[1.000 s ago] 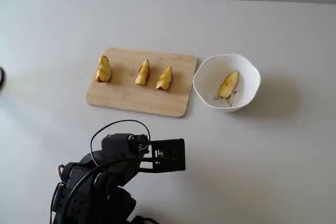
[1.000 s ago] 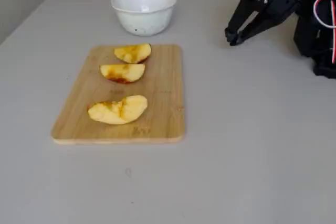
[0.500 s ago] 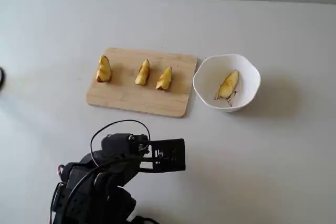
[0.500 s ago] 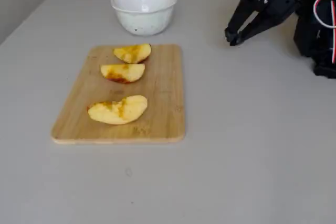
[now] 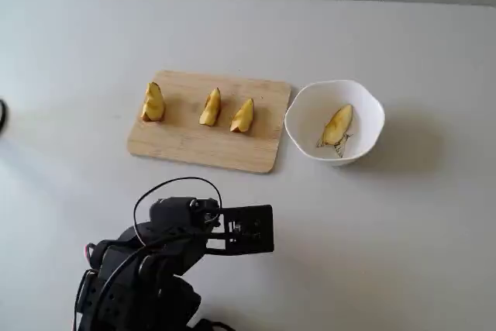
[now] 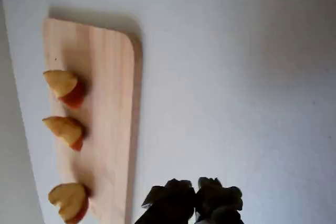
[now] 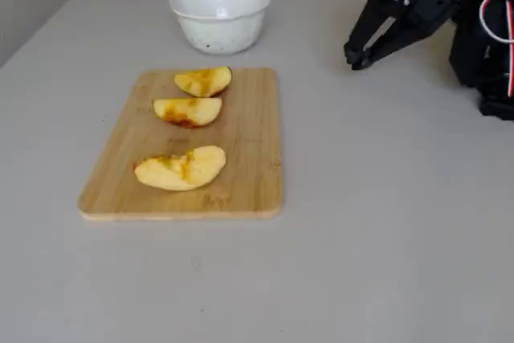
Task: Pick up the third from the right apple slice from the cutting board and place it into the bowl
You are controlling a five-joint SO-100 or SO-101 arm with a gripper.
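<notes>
An apple slice lies inside the white bowl, on the dark mark at its bottom. Three other wedges stay on the cutting board: one at the left and two close together to its right, with a gap between them. My gripper is shut and empty, pulled back over the table in front of the board. In the other fixed view it hangs just above the table, right of the bowl, whose inside is hidden there. The wrist view shows the fingertips together beside the board.
The arm's base and cables fill the near edge of the fixed view. A dark object shows at the left edge. The grey table is otherwise bare around the board and bowl.
</notes>
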